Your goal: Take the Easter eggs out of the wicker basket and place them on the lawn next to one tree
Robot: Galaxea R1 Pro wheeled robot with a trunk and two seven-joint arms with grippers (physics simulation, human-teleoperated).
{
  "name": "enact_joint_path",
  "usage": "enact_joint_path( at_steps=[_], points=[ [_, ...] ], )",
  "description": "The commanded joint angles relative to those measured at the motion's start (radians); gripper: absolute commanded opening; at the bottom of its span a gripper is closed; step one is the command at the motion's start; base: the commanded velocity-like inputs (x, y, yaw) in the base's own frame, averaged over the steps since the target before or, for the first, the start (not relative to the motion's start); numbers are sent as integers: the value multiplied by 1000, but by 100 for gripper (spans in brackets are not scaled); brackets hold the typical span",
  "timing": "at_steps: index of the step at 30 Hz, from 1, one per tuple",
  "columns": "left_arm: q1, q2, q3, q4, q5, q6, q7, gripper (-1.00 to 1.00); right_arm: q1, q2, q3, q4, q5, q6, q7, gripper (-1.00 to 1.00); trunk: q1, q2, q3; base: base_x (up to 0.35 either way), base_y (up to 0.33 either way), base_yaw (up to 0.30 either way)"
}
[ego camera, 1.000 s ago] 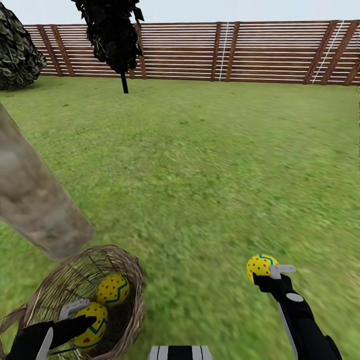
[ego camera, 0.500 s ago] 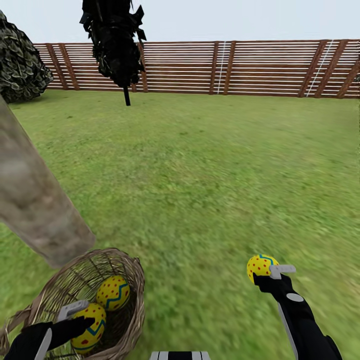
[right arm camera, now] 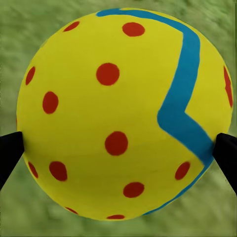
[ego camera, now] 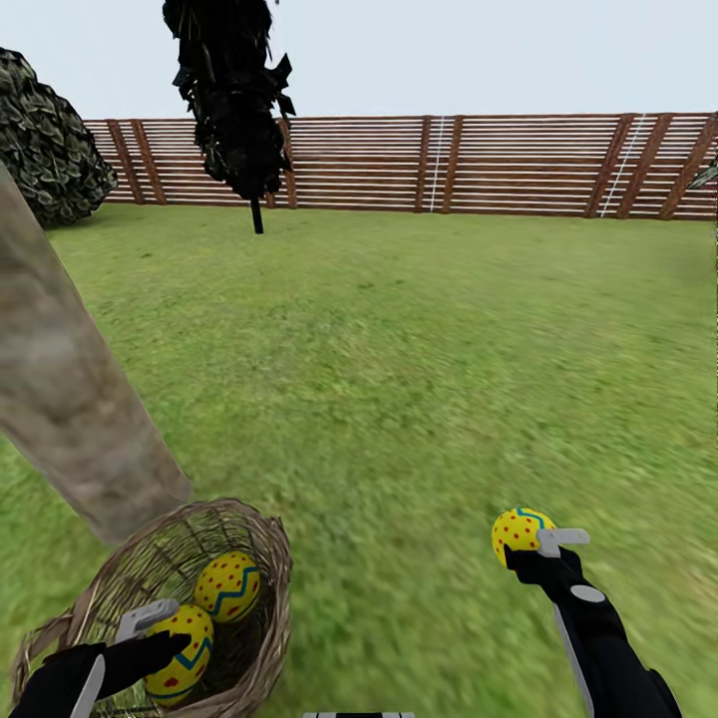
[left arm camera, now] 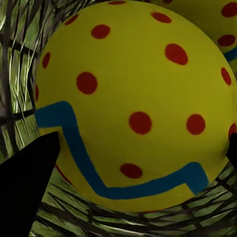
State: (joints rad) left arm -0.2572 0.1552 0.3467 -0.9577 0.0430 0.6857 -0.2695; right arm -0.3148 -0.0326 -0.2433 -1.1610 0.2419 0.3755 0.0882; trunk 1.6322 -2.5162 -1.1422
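The wicker basket (ego camera: 261, 558) stands on the lawn (ego camera: 419, 379) at the lower left, right at the foot of the tree (ego camera: 70, 409) with its thick grey-tan trunk. Two Easter eggs lie inside it. My left gripper (ego camera: 165, 643) reaches into the basket and is shut on the nearer egg (ego camera: 184, 648), which looms large in the left wrist view (left arm camera: 128, 108) with the other egg (left arm camera: 217, 19) just beyond. That second egg (ego camera: 227, 586) rests free against the basket wall. My right gripper (ego camera: 527, 540) holds the third egg (ego camera: 517, 529) above the grass at the lower right, its dark fingertips (right arm camera: 227, 158) at the egg's (right arm camera: 118, 113) sides.
A narrow black-leaved tree (ego camera: 234, 100) stands far ahead at the left and a round dark bush (ego camera: 50, 140) at the far left. A brown slat fence (ego camera: 479, 165) closes the back. Open grass stretches ahead and to the right.
The whole picture has slid downward, so the head camera has tilted up and more sky shows. Both grippers keep their eggs and hardly move.
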Motion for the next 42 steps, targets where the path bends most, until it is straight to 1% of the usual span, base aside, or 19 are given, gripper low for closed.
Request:
enact_joint_path(
  at_steps=[1, 7, 11, 17, 20, 22, 25, 38, 42],
  points=[
    [-1, 0, 2, -1, 11, 8, -2, -100, 0, 0, -2, -2, 10, 5, 10, -100, -1, 0, 3, -35, 0, 0],
    [-1, -2, 0, 0, 5, 8, -2, -100, -1, 0, -2, -2, 10, 6, 10, -100, -3, 1, 28, -4, 0, 129],
    [-1, -2, 0, 0, 6, 8, -2, -100, 0, 2, -2, -2, 10, 6, 10, -100, -5, 2, 43, 0, 0, 17],
    [-1, -3, -2, 0, 5, 8, -2, -100, 0, 2, -1, -1, 8, 8, 12, -100, -8, 4, 67, -74, -171, -31],
    [-1, -10, -2, 2, 5, 8, -2, -100, -1, 2, -2, 0, 8, 8, 13, -100, -9, 4, 78, -2, -9, -266],
    [-1, -21, -2, 3, 2, 8, -2, -100, 0, 2, -1, -1, 8, 8, 13, -100, -10, 5, 86, 0, -1, -281],
    [-1, -30, -3, 45, 1, 7, -2, -100, -1, 2, -1, 0, 8, 9, 13, -100, -12, 5, 98, 0, 0, -71],
    [-1, -30, -2, 50, 6, 8, -2, -100, 0, 2, -1, 10, 10, 8, 12, -100, -17, 9, 148, -8, -3, -1],
    [-1, -30, 4, 49, 9, 8, 1, -100, 0, 3, 0, 11, 10, 8, 12, -100, -19, 9, 163, -52, -12, 0]
  ],
)
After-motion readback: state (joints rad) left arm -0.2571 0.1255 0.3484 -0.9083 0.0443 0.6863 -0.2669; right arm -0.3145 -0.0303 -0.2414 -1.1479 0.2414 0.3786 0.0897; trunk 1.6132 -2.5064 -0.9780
